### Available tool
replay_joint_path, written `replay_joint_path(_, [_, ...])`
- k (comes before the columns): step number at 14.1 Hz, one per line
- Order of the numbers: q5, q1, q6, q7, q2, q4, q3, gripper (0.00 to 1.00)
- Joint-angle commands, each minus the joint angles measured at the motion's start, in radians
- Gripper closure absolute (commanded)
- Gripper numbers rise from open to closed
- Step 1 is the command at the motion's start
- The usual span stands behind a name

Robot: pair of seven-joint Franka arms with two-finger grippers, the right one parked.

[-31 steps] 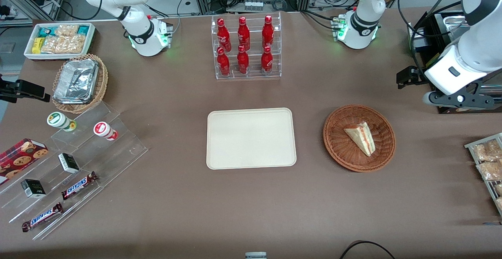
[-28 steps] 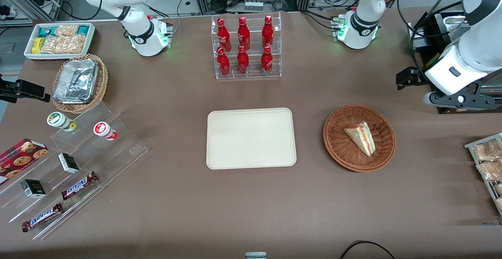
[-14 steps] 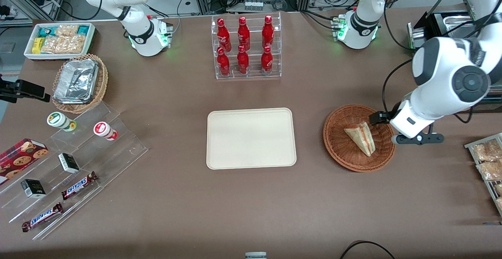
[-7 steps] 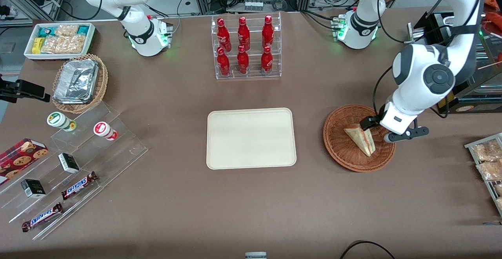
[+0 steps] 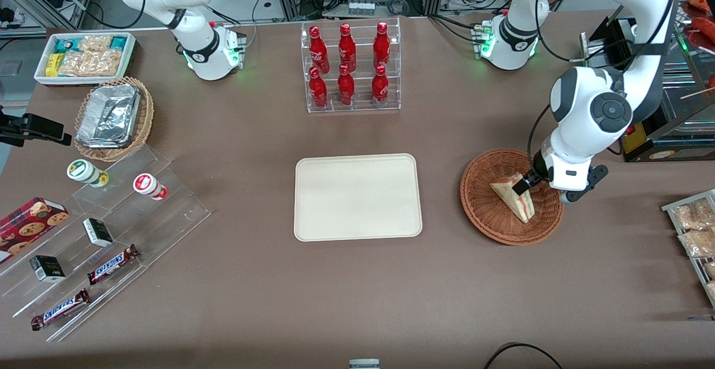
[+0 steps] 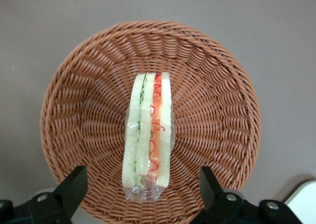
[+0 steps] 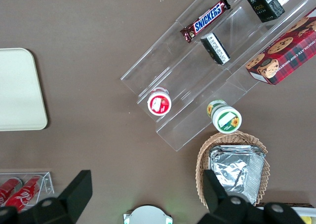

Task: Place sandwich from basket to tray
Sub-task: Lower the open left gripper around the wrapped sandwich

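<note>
The sandwich (image 5: 515,196), a clear-wrapped wedge with green and red-orange filling, lies in the round reddish-brown wicker basket (image 5: 485,204). My left gripper (image 5: 530,186) hangs just above the basket, over the sandwich's wide end. In the left wrist view the gripper (image 6: 141,189) is open. Its two black fingers (image 6: 74,184) stand well apart on either side of the sandwich (image 6: 148,135) without touching it, and the basket (image 6: 89,110) fills the view below. The cream tray (image 5: 357,197) lies bare beside the basket, toward the parked arm's end.
A clear rack of red bottles (image 5: 349,67) stands farther from the front camera than the tray. A wire rack of snack packets (image 5: 695,235) and a dark equipment box (image 5: 642,140) sit at the working arm's end. Acrylic steps with snacks (image 5: 100,235) lie toward the parked arm's end.
The left arm has swung in from the working arm's end of the table and come down over the basket. The sandwich has not moved.
</note>
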Motion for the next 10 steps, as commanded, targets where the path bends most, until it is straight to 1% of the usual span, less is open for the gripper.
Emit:
replay_joint_path(1, [0.003, -0.007, 0.028, -0.057, 0.021, -0.008, -0.003, 0.0])
replay_joint_path(3, [0.005, -0.007, 0.033, -0.057, 0.044, -0.006, -0.003, 0.0])
replay_joint_path(5, [0.034, -0.007, 0.045, -0.059, 0.065, -0.006, -0.004, 0.0])
replay_joint_path(10, [0.035, -0.004, 0.085, -0.076, 0.13, -0.008, -0.004, 0.0])
